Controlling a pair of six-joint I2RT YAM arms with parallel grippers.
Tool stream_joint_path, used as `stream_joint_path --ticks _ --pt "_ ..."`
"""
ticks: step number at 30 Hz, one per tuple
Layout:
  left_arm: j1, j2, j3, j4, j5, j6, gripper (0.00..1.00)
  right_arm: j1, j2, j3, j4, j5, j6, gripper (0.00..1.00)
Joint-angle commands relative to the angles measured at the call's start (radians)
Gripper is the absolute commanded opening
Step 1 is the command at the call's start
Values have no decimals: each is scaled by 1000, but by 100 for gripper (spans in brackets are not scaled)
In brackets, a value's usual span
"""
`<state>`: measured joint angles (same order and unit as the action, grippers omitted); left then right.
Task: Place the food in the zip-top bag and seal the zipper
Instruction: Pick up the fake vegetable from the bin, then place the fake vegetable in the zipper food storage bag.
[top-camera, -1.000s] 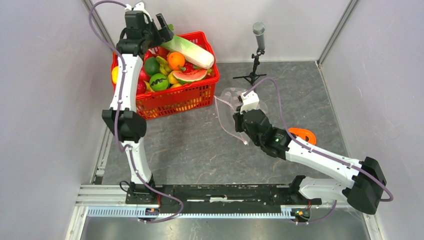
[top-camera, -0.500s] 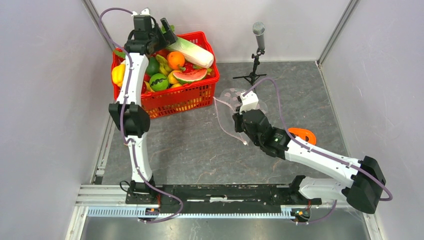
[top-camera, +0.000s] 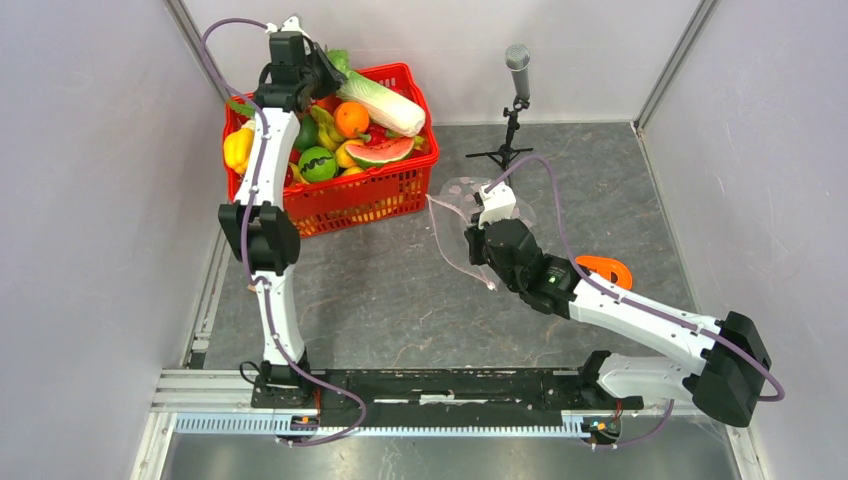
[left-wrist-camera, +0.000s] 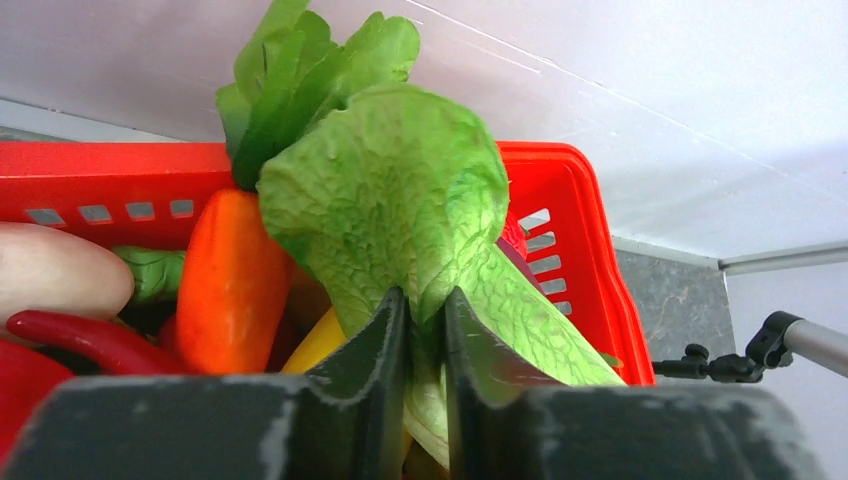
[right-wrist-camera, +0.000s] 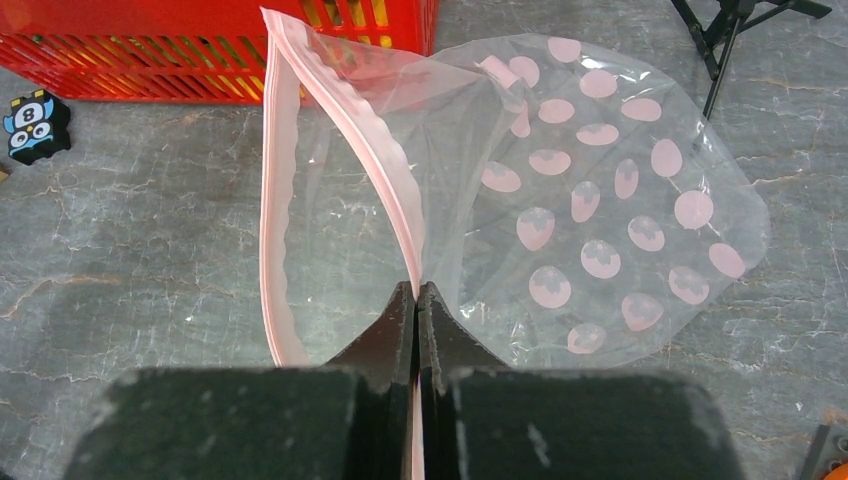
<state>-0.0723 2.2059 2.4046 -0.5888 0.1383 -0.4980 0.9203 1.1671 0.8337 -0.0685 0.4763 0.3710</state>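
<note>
Since a second ago the left arm has lowered to the cabbage's leaves in the red basket (top-camera: 350, 200), and the cabbage (top-camera: 385, 105) has stayed where it was; the right arm has held its place. The basket holds the cabbage across the top, an orange (top-camera: 352, 120), a watermelon slice (top-camera: 380, 152) and a yellow pepper (top-camera: 237, 148) at its left wall. The left end effector (left-wrist-camera: 425, 300) is nearly together, pinching the cabbage's green leaf. The right end effector (right-wrist-camera: 417, 290) is clamped on one lip of the zipper (right-wrist-camera: 272, 200), the zip-top bag (right-wrist-camera: 600, 200) lying open-mouthed on the bench (top-camera: 380, 290) right of the basket.
</note>
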Motion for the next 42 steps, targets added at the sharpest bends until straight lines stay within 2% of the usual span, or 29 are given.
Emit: stream_joint_path --ticks 1,3,4,9,13,22,26,28,33,38,42 --pt "-1 -37 -82 29 21 -7 12 -5 -16 10 19 16 -1 0" --pt "-2 -63 -110 67 21 -8 3 -5 -18 7 21 16 1 0" --pt "-2 -80 -128 93 24 -12 2 -5 -18 5 22 16 2 0" --pt "-2 -159 -226 304 50 -72 2 -5 -23 1 28 19 4 0" --pt "-2 -189 -221 431 82 -126 2 -4 -31 -4 29 23 6 0" --pt "-6 -239 -179 651 239 -321 2 -5 -75 -38 50 79 39 0" --pt "-17 -306 -203 680 292 -351 2 -5 -96 -46 55 122 59 0" --pt "-27 -376 -281 715 306 -343 2 -5 -100 -33 48 151 64 0" --pt "-67 -636 -621 825 285 -268 2 -9 -72 57 3 186 56 0" --pt "-151 -900 -939 837 169 -125 2 -70 -22 127 8 13 87 0" --pt "-262 -1077 -1151 854 -17 -10 2 -99 0 148 42 -82 156 0"
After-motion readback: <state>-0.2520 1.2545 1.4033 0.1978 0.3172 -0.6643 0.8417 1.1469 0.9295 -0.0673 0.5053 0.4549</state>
